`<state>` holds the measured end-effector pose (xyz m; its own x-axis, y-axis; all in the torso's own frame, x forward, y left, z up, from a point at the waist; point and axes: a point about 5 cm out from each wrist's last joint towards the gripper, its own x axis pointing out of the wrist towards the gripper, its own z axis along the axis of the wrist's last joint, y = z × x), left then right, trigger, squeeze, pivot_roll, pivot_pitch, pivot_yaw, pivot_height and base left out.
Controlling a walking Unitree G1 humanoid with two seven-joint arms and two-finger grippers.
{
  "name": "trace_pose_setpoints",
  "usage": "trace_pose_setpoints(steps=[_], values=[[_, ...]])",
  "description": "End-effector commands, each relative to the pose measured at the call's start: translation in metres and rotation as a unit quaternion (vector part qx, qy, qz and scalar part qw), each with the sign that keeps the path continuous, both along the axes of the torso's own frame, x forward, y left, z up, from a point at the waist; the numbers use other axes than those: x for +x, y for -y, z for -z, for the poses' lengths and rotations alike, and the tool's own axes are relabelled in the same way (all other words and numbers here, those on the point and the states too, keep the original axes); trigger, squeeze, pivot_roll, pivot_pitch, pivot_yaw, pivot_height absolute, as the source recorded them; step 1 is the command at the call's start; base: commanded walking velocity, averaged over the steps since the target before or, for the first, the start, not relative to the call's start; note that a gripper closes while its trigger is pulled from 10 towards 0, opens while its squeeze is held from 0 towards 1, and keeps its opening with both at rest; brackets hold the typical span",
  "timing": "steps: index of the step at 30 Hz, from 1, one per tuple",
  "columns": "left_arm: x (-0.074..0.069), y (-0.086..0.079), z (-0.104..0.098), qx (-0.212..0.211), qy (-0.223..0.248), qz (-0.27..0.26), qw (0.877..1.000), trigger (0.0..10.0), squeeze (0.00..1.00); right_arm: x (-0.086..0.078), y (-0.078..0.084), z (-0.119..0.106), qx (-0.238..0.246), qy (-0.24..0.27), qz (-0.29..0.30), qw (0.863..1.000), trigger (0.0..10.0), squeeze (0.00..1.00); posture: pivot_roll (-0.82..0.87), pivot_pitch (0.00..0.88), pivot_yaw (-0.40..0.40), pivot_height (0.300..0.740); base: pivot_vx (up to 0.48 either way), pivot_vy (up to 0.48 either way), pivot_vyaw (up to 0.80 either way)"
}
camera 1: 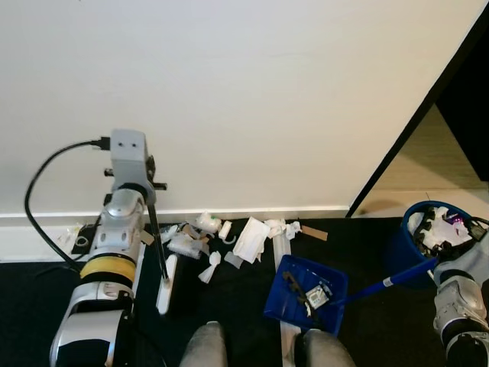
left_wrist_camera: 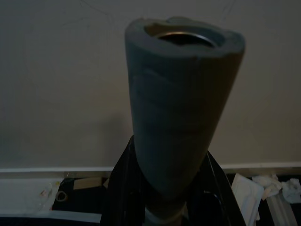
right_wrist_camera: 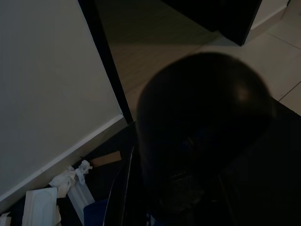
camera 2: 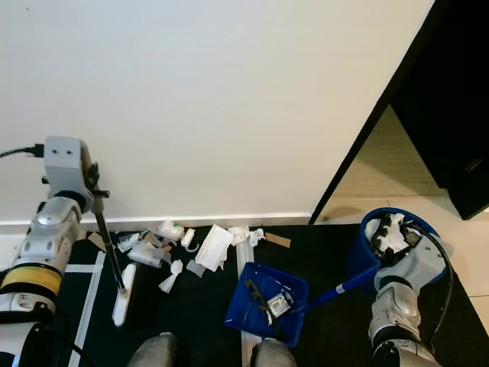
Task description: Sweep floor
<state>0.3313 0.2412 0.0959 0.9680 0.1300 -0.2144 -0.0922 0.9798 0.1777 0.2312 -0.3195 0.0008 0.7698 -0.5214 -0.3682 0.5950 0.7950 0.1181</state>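
our left gripper point(left_wrist_camera: 162, 207) was closed around the broom handle point(left_wrist_camera: 181, 108), the grey foam grip standing up between the black fingers point(left_wrist_camera: 123, 188) in the left wrist view. in the head views the thin dark broom shaft point(camera 1: 157, 245) ran down and slightly toward us from that hand to the white broom head point(camera 1: 166, 284), which rested on the dark floor point(camera 1: 229, 306).

our right gripper was at the far right of the head views, low beside the blue bin point(camera 2: 397, 237). the right wrist view was dark and blocked by a rounded black shape, so we could not tell how its fingers stood. the blue dustpan handle point(camera 1: 386, 283) ran from that side toward the blue dustpan point(camera 1: 306, 294), which sat on the floor between our two arms and already held a few scraps.

the debris pile point(camera 1: 229, 241), made up of crumpled paper, tissue and small cardboard pieces, lay along the baseboard point(camera 1: 252, 212) below the white wall point(camera 1: 229, 92). it was on the far side of the dustpan and just to the right of the broom head.

we judged that the next move turned on this layout: the pile lay right of the broom head, the dustpan lay right of and nearer than the pile, and the broom head's long axis ran roughly away from us. the left arm was the nearer one to the pile, so a stroke toward the right and back would have carried debris to the pan mouth.
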Motion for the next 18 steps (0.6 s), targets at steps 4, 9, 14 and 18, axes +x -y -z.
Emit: trace_pose_setpoints(steps=[4,9,14,18], values=[[0.002,0.000,-0.008,0.009,0.033,-0.008,0.999,10.0,0.00,0.000,0.006,-0.003,-0.013,-0.008,0.006,1.000,10.0,0.00,0.07,0.006,-0.009,0.740,0.000,0.000,0.00],[0.001,-0.007,-0.011,0.006,0.036,-0.014,0.999,10.0,0.00,0.005,0.013,-0.013,-0.022,0.013,0.017,1.000,10.0,0.00,0.07,0.005,-0.006,0.740,0.000,0.000,0.00],[-0.002,-0.011,-0.006,0.014,0.026,-0.029,0.999,10.0,0.00,0.008,0.016,-0.018,-0.025,0.020,0.012,0.999,10.0,0.00,0.07,0.011,-0.010,0.740,0.000,0.000,0.00],[-0.005,-0.007,-0.003,0.001,0.030,-0.034,0.999,10.0,0.00,0.007,0.012,-0.014,-0.016,0.014,0.004,1.000,10.0,0.00,0.07,0.011,-0.016,0.740,0.000,0.000,0.00]])
